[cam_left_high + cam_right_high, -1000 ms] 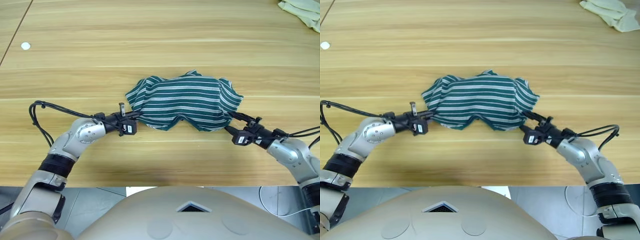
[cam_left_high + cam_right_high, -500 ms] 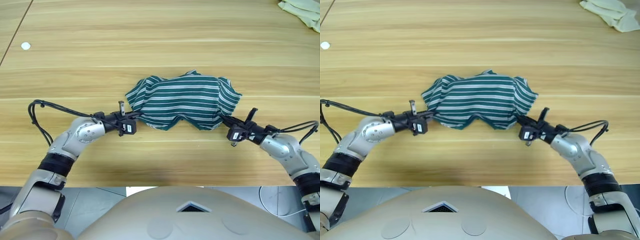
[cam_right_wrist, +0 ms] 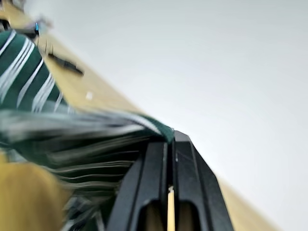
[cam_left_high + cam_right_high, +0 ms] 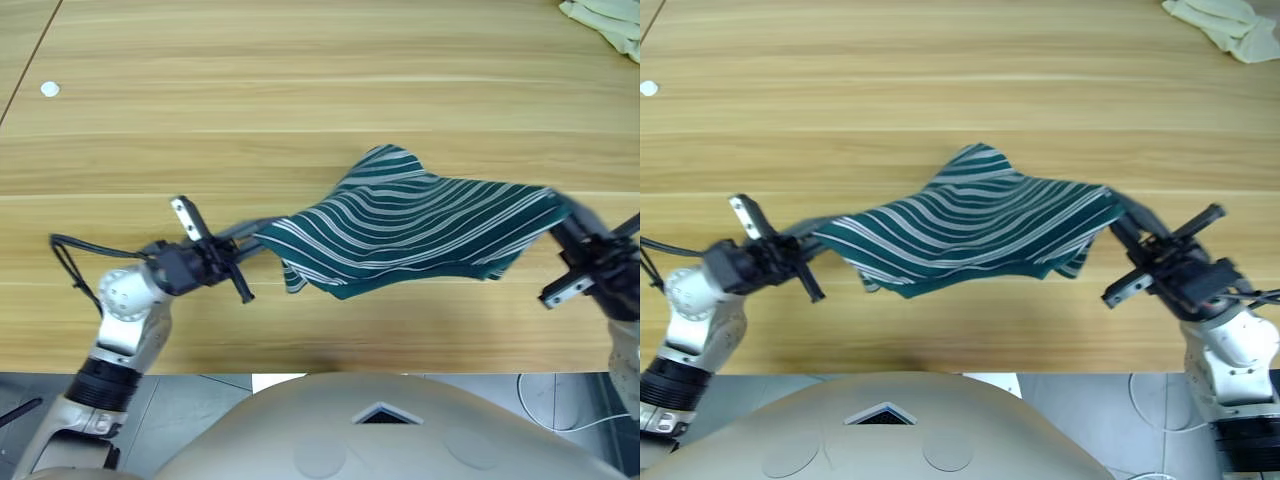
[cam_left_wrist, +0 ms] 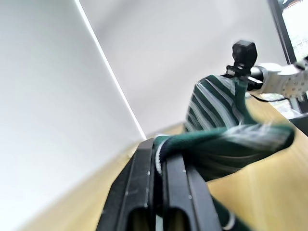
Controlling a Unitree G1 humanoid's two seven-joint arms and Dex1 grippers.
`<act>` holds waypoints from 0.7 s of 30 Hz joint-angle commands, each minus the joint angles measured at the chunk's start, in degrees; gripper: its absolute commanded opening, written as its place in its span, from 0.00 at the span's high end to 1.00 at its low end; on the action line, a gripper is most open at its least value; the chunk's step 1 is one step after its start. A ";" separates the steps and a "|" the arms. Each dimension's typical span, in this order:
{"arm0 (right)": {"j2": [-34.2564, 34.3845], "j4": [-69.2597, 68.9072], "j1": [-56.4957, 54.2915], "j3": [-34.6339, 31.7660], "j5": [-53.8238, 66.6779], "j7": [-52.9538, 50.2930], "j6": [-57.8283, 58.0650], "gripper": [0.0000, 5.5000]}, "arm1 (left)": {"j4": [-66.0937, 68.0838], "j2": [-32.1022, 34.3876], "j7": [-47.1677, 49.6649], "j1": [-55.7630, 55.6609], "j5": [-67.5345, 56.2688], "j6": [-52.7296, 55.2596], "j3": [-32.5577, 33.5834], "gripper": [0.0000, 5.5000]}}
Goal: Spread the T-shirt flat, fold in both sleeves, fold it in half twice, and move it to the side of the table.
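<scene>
Left gripper (image 5: 158,147), right gripper (image 3: 169,139) pinch T-shirt (image 4: 410,225) — hanging slack

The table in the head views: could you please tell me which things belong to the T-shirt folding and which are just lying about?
Part of the job:
striped T-shirt, hanging between the two grippers
left gripper, shut on one end of it
right gripper, shut on the other end
wooden table

Lying about:
pale cloth, far right corner
small white dot, far left
</scene>
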 commanded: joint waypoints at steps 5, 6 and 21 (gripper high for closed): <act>15.73 35.68 -58.03 6.46 -25.19 -16.81 20.17 1.00 | 47.75 -11.87 13.53 -46.65 14.23 14.54 6.39 1.00; 18.27 46.55 -68.56 8.83 -31.96 -23.01 21.89 1.00 | 56.94 -13.52 17.33 -54.79 18.31 15.92 5.27 1.00; 24.06 87.10 -97.78 16.03 -52.86 -56.51 20.34 1.00 | 87.49 -18.07 41.08 -76.38 34.75 16.23 7.23 1.00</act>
